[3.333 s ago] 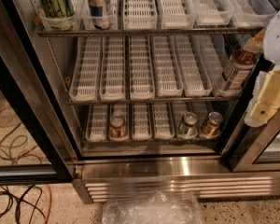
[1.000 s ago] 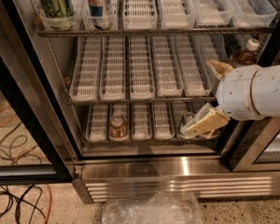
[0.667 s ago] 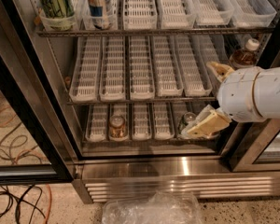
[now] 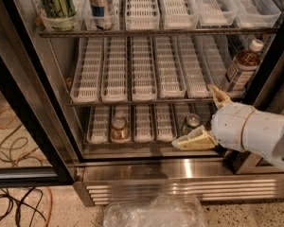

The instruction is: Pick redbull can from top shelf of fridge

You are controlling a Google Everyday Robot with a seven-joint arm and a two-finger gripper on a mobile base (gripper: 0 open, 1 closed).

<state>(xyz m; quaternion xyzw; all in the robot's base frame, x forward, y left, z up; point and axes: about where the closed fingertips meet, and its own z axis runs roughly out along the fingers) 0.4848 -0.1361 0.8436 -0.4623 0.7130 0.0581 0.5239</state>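
- I'm seeing the redbull can (image 4: 98, 4) standing on the top shelf (image 4: 180, 32), second lane from the left, fridge (image 4: 180, 186) doorway open in front.
- My gripper (image 4: 193, 116) is hovering low right, fingers (image 4: 194, 141) spread, gripping nothing.

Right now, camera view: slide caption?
The gripper, fingers open, hovers low right before the fridge; the redbull can sits untouched on the top shelf.
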